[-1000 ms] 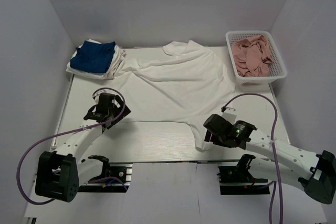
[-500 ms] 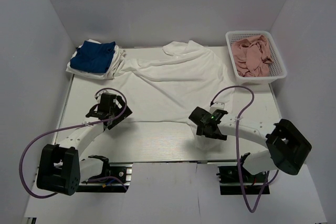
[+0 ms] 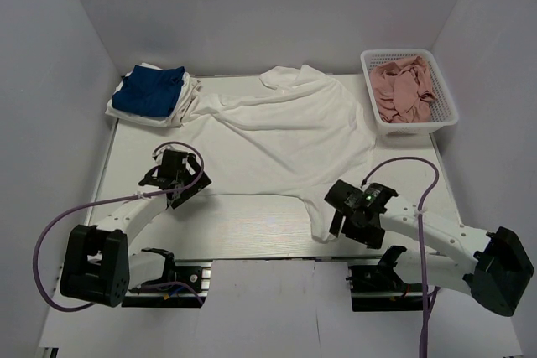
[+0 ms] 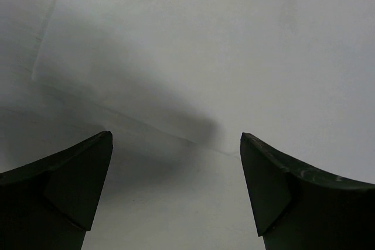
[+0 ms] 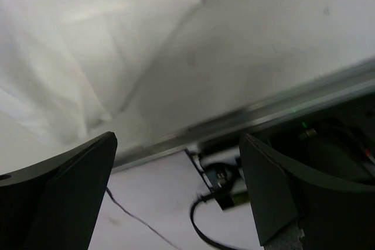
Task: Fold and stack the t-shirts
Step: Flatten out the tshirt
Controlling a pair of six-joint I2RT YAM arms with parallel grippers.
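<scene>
Left gripper (image 4: 176, 139), jaws wide apart, above white surface (image 4: 234, 39).

Left claw (image 3: 176, 175) wide open, hanging low at left, arm stretched far. Right claw (image 3: 346, 227) open (jaws spread), near-right, arm angled leftward.

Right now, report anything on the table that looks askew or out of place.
The large white cloth t-shirt lies crooked and rumpled, not flat: one corner trails toward the near edge beside the right gripper, another runs up against the folded stack topped by the royal-blue t-shirt. Nothing looks damaged.
</scene>
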